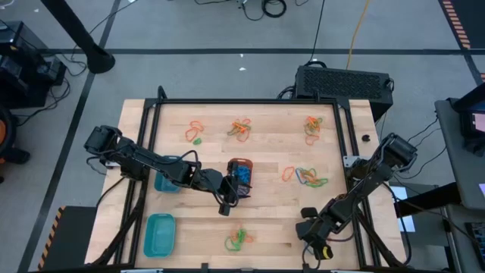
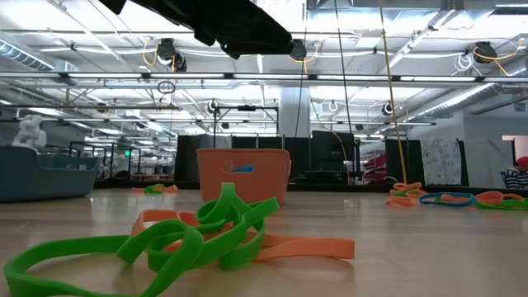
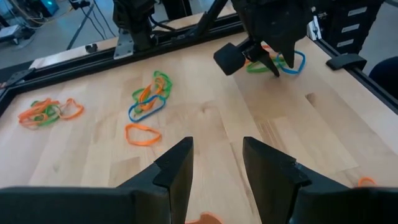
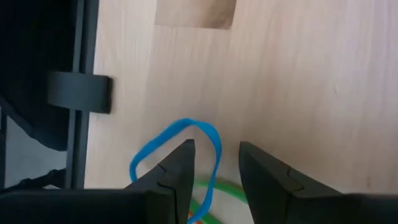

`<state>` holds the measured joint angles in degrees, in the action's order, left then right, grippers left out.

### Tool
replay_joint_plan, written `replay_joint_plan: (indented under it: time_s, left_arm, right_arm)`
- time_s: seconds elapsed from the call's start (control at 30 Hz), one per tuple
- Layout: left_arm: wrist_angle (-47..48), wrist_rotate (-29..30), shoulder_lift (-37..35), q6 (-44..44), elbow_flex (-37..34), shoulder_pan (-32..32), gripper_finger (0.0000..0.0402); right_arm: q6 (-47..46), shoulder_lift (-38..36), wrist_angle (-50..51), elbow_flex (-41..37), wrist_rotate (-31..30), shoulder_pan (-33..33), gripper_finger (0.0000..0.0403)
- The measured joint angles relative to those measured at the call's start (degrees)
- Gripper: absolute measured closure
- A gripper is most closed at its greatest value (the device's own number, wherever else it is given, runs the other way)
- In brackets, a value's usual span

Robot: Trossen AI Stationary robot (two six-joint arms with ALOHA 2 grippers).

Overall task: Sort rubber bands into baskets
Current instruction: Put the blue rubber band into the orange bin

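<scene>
The rubber bands (image 1: 241, 129) lie in loose tangles across the wooden counter (image 1: 265, 205): three clumps along the upper part of the high view, one right of centre, one near the bottom centre. They look light, limp and stretchy, prone to snagging together, so pinching a single raised loop seems best. The left gripper (image 1: 227, 203) hovers by the orange basket (image 1: 239, 176) at centre, jaws parted and apparently empty. The right gripper (image 4: 214, 163), lower right, stands parted around a blue band (image 4: 177, 152), not clamped.
</scene>
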<state>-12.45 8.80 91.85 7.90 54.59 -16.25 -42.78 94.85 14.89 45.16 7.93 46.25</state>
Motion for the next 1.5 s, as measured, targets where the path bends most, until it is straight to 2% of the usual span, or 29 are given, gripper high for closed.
replay_joint_plan:
  time_s: [0.13,0.37,0.53,0.73,0.93,1.03,1.13,1.27,1.5]
  left_arm:
    - [0.01,0.00,0.00,-0.04,0.00,0.00,0.0253]
    - [-0.43,-0.02,0.87,-1.47,-0.02,0.00,0.0253]
    - [-1.34,-1.57,2.97,-1.55,-0.11,0.13,0.0253]
    - [-11.51,-12.75,7.34,-1.57,-0.03,0.09,0.0253]
    - [-21.99,-16.80,12.52,-4.97,-0.02,-0.02,0.0253]
    - [-27.42,-18.45,15.37,-10.44,0.00,-0.02,0.0253]
    - [-28.62,-19.90,17.23,-15.28,0.75,0.23,0.0253]
    - [-28.76,-22.72,19.17,-20.43,2.20,0.92,0.0253]
    - [-28.72,-23.52,23.87,-24.39,6.29,1.01,0.0253]
  right_arm:
    - [0.00,0.47,-1.08,0.01,1.72,-0.12,0.0300]
    - [0.26,0.52,-2.16,-0.12,3.09,0.00,0.0395]
    - [0.39,0.52,-4.32,-0.17,2.91,-0.61,0.0398]
    - [0.42,0.46,-7.78,-0.19,2.92,-1.90,0.0401]
    - [0.42,0.31,-10.73,0.62,1.82,-3.91,0.0402]
    - [0.89,0.28,-9.91,2.52,-0.64,-5.06,0.0402]
    - [4.20,0.28,-6.97,5.36,-4.02,-6.25,0.0402]
    - [8.56,0.26,4.61,11.09,-10.16,-6.91,0.0402]
    - [10.52,0.20,19.31,20.26,-27.79,-6.91,0.0403]
